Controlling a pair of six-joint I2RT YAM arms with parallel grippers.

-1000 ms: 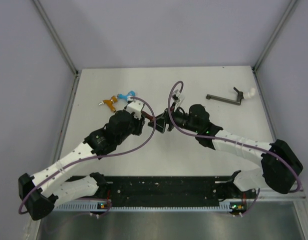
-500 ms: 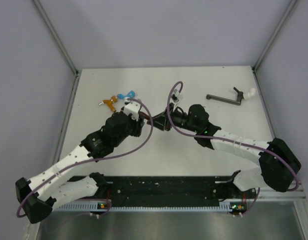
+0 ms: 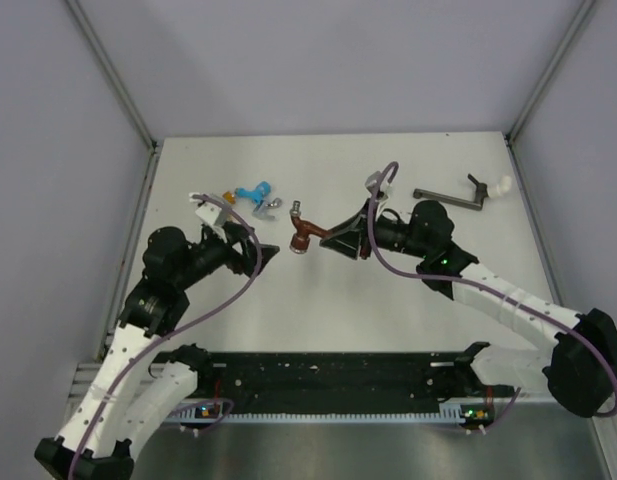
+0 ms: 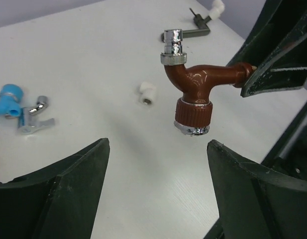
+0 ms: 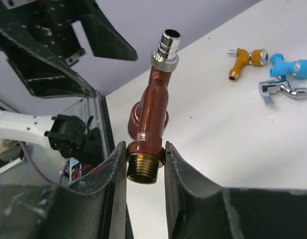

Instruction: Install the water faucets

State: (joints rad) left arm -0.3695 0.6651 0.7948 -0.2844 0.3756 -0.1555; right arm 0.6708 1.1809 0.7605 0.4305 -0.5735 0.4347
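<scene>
My right gripper (image 3: 331, 238) (image 5: 146, 160) is shut on the dark red-brown water faucet (image 3: 304, 236) (image 5: 152, 117), gripping it just above its brass thread, and holds it off the table. The faucet (image 4: 195, 85) hangs ahead of my left gripper (image 3: 260, 253) (image 4: 158, 144), which stands open with nothing between its fingers. At the back left of the table lie an orange faucet (image 3: 228, 198) (image 5: 244, 61), a light blue faucet (image 3: 254, 190) (image 5: 292, 66) (image 4: 8, 98) and a grey faucet (image 3: 271, 208) (image 5: 279, 90) (image 4: 34, 113).
A dark pipe piece (image 3: 450, 197) (image 4: 197, 27) with a white elbow fitting (image 3: 502, 185) (image 4: 218, 7) lies at the back right. A small white fitting (image 4: 147, 93) rests on the table beyond the held faucet. The black rail (image 3: 328, 375) runs along the near edge.
My left gripper opened, let go of the red-brown faucet and drew back to the left. My right gripper shut on the faucet and now holds it alone, a little further right.
</scene>
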